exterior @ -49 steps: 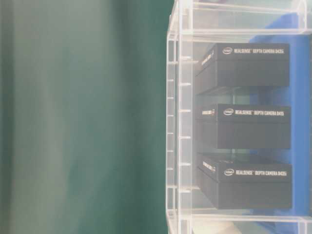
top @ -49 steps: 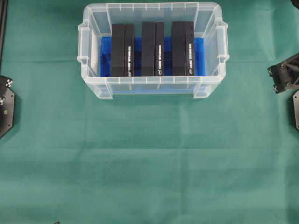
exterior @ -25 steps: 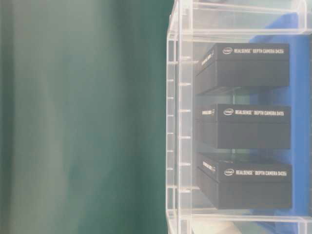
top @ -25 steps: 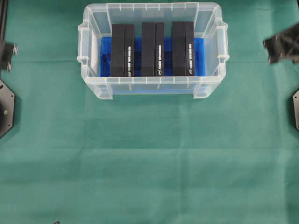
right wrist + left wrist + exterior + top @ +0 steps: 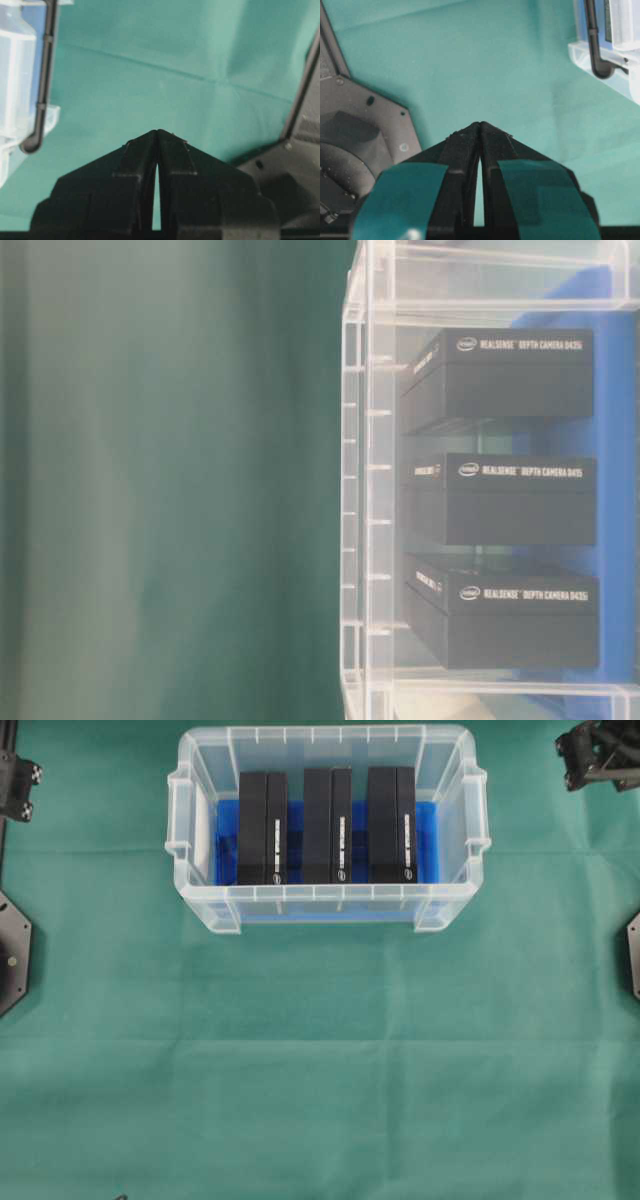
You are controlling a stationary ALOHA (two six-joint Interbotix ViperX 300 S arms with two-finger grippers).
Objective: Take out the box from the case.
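Three black boxes, standing on edge side by side inside the case (image 5: 327, 910), on its blue lining (image 5: 427, 840): left box (image 5: 262, 828), middle box (image 5: 327, 825), right box (image 5: 391, 824). White lettering along each narrow top face; read from table level as depth camera packaging (image 5: 520, 472). Small gaps between neighbours, none touching the case's side walls as far as can be told. Case itself clear plastic, rimmed, with a handle at each short end, resting on the green cloth (image 5: 320, 1060) of the worktop, at the far middle of the overhead view.

Left hand (image 5: 480, 125) pressed fully together, fingertips meeting at a point, nothing between them. Below it only green cloth; a corner of the case ahead and to its right in the wrist view, well apart. In the overhead view only part of the left arm (image 5: 18, 785) shows, at the edge, level with the case's left handle, well clear of it.

Right hand (image 5: 157, 132) likewise pinched together and holding nothing, above bare cloth. Case corner ahead and to its left, well apart. Overhead, right arm (image 5: 598, 755) near the far corner, beyond the case's right handle, not touching it.

Black arm bases (image 5: 12, 955) at both side edges, nearer than the hands.
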